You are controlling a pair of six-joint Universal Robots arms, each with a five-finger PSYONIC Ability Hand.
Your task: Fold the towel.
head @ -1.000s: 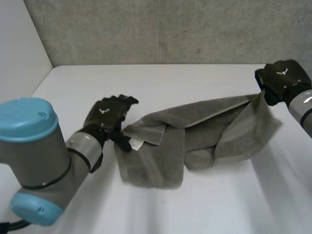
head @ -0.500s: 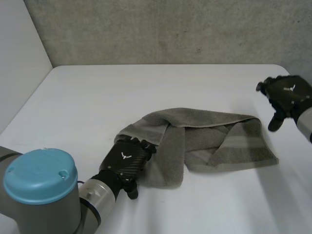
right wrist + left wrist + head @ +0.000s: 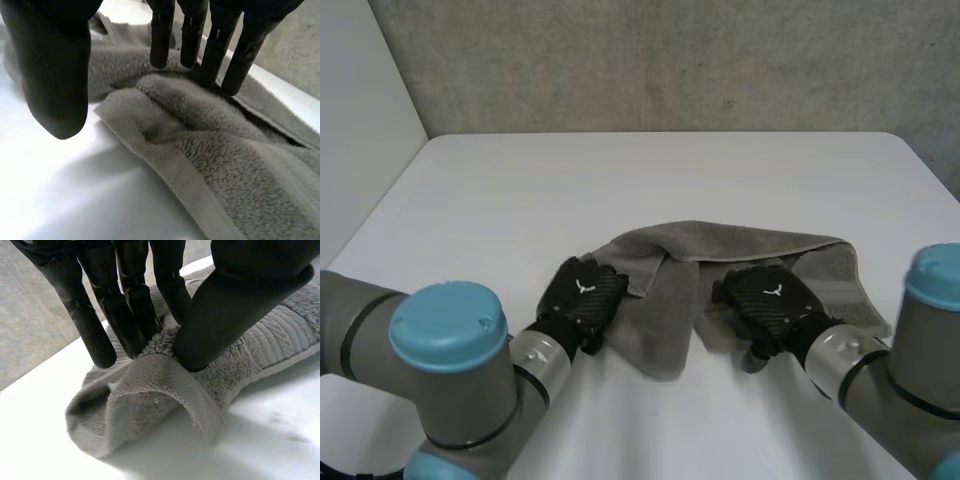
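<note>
The crumpled grey towel [image 3: 750,250] lies mid-table [image 3: 620,170], its 8 o'clock end pinched into a ridge between the left hand's [image 3: 582,295] thumb and fingers, while the right hand [image 3: 767,300] at 6 o'clock rests straight fingertips on it, thumb clear, probably preparing a matching grasp.

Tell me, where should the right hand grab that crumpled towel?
Probably the raised, rolled edge of the towel under the right hand, to be pinched from above: that ridge stands up off the table, with the thumb on its bare-table side and the fingers resting on cloth behind it.
</note>
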